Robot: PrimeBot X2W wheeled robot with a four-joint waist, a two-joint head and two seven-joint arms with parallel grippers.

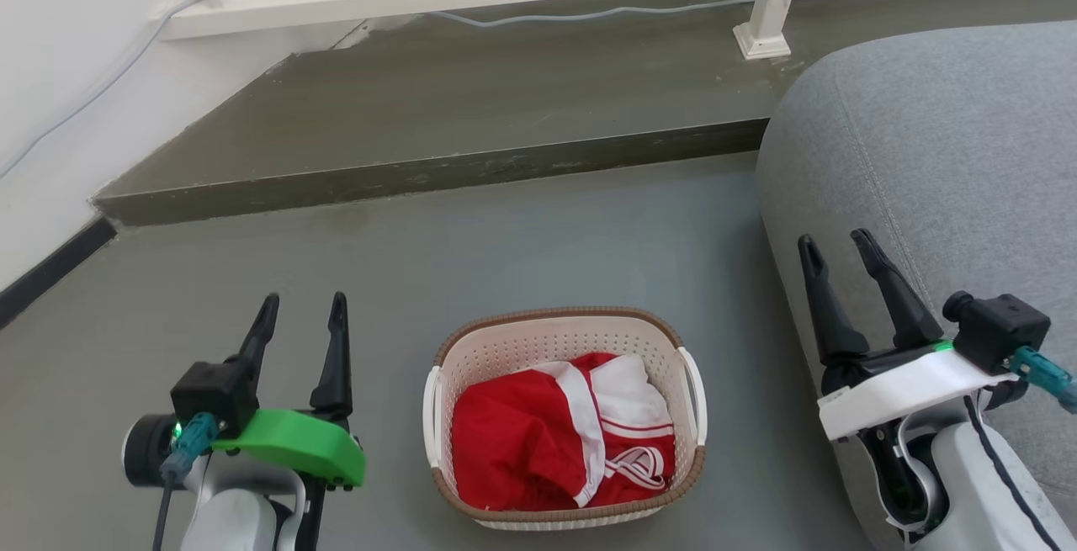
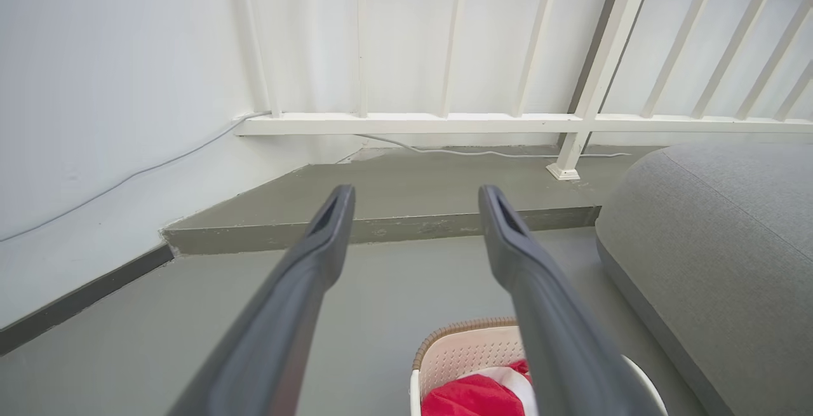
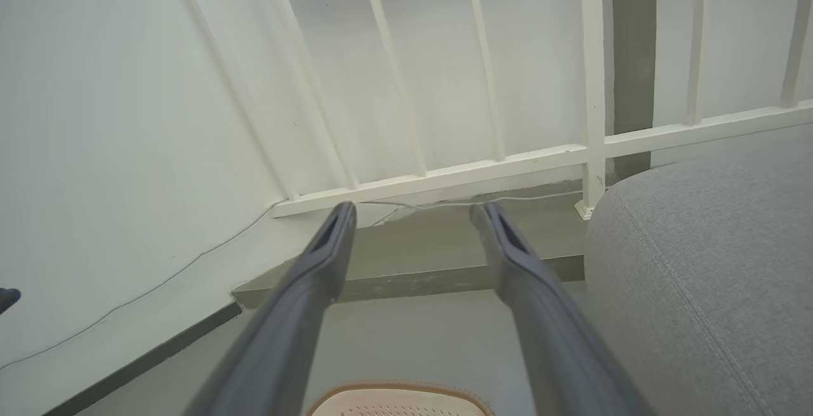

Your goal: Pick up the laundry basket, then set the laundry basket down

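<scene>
You see the laundry basket (image 1: 565, 416) on the floor (image 1: 505, 231) between your left gripper (image 1: 303, 307) and right gripper (image 1: 837, 248), both wide open and holding nothing.

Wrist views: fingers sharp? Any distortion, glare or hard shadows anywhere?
Left wrist view: left gripper blurs toward the lens, tips sharper; railing bars fan outward, wide-angle distortion. Right wrist view: right gripper likewise soft, bars lean. Head view: soft even light, no glare, laundry basket sharp.

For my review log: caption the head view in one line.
Left end effector and right end effector, both open, flank the laundry basket holding red-and-white clothing on the floor beside a grey sofa.
</scene>
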